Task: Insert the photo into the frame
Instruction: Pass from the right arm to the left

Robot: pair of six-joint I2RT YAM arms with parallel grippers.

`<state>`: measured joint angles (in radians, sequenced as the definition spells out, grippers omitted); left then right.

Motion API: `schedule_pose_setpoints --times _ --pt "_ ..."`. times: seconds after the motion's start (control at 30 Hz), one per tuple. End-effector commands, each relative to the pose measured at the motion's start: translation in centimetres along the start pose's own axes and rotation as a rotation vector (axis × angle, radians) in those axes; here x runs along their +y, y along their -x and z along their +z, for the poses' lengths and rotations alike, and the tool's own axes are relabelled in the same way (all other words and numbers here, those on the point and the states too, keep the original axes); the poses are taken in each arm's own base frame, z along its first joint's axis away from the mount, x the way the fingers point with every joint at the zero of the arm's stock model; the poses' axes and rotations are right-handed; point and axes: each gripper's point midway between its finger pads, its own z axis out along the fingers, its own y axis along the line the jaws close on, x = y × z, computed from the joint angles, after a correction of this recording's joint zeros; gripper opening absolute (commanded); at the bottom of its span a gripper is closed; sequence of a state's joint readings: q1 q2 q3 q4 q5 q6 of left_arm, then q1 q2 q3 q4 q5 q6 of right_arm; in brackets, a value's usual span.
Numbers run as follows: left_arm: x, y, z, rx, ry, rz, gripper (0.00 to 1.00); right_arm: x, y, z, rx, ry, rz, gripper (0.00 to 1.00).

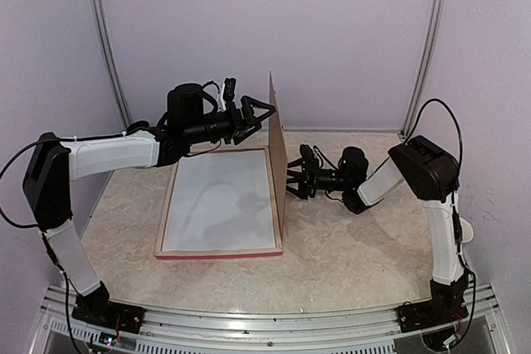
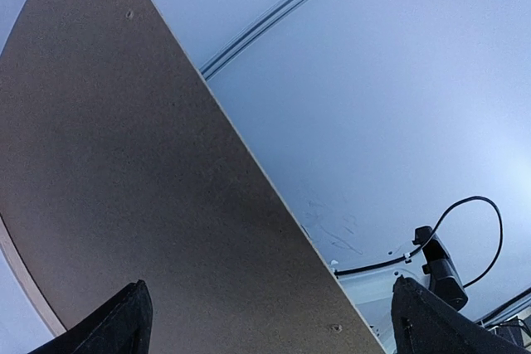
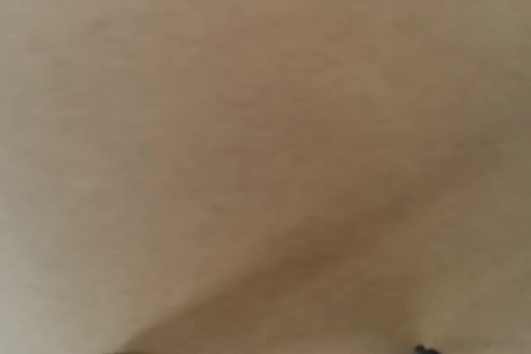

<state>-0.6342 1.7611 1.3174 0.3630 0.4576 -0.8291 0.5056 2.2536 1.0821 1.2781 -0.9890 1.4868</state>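
Brown backing board (image 3: 265, 155) fills right wrist view; it stands upright on edge. Pink-edged frame (image 1: 217, 253) lies flat, pale back up, just left of board, right rim at board's foot. Inside it, white sheet (image 1: 220, 201); photo or mat, cannot tell. Tools: left gripper (image 1: 259, 115) jaws spread wide, holding nothing, at board's left face near top; right gripper (image 1: 293, 183) jaws apart, grasping nothing, low at board's right face, contact unclear

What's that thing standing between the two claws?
A brown board, upright on its edge beside the frame, separates left gripper from right gripper; the top view shows it.
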Motion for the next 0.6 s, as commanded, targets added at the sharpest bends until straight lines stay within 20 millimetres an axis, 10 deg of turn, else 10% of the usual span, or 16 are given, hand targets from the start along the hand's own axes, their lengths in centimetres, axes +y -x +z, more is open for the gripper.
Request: schedule_pose_setpoints --times 0.0,0.57 --pt "0.6 0.4 0.4 0.006 0.023 0.000 0.99 0.1 -0.4 1.2 0.038 -0.036 -0.054 0.75" --pt "1.9 1.0 -1.8 -0.009 0.090 -0.013 0.99 -3.7 -0.8 2.0 0.065 -0.179 -0.063 0.78"
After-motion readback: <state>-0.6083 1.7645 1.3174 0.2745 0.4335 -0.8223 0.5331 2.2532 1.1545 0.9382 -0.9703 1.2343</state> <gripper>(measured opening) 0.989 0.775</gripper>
